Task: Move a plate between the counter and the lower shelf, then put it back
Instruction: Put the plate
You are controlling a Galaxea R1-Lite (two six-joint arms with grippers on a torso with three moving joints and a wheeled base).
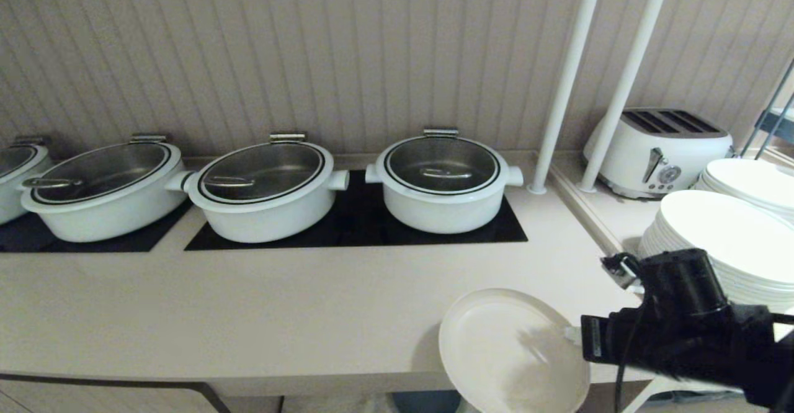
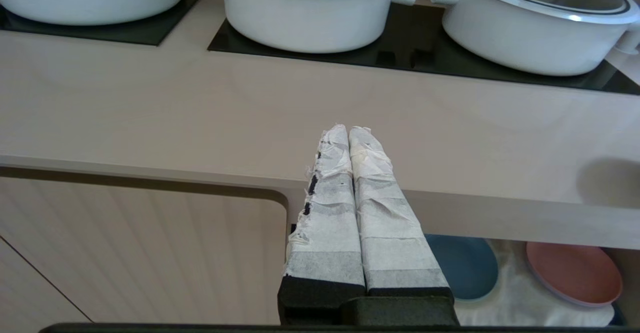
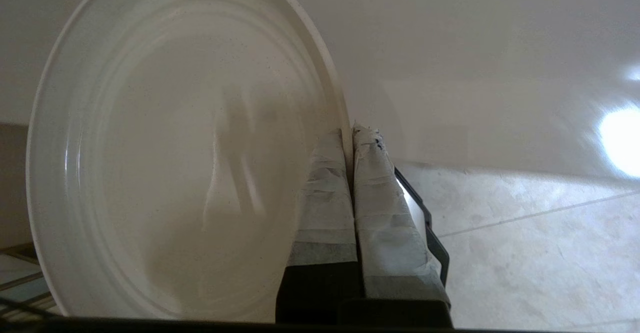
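Right gripper: jaws pinched tight on the rim of the plate, one taped finger each side of the edge, nothing else between them. In the head view the plate hangs tilted at the front right of the surface, its upper part over the top and its lower part overhanging past the front lip; whether it touches the surface at any pt can't be told, though a shadow lies just beside it on the top. Right arm reaches in from the right, low, w/ the stacked white plates and the toaster behind it on the side ledge. Left gripper: jaws pressed together, holding nothing, parked in front of the surface edge and apart from the work. Below, the lower shelf shows its white cloth w/ a blue plate and a pink plate lying on it; no cream plate there. Four lidded pots stand at the back on the black panels, well apart from the plate. Progress, as a judgement: plate is in transit at the surface edge, neither set down on top nor on the shelf. Which leg this is can't be read from here. Left to do at least: place it flat, release, pull the arm clear.
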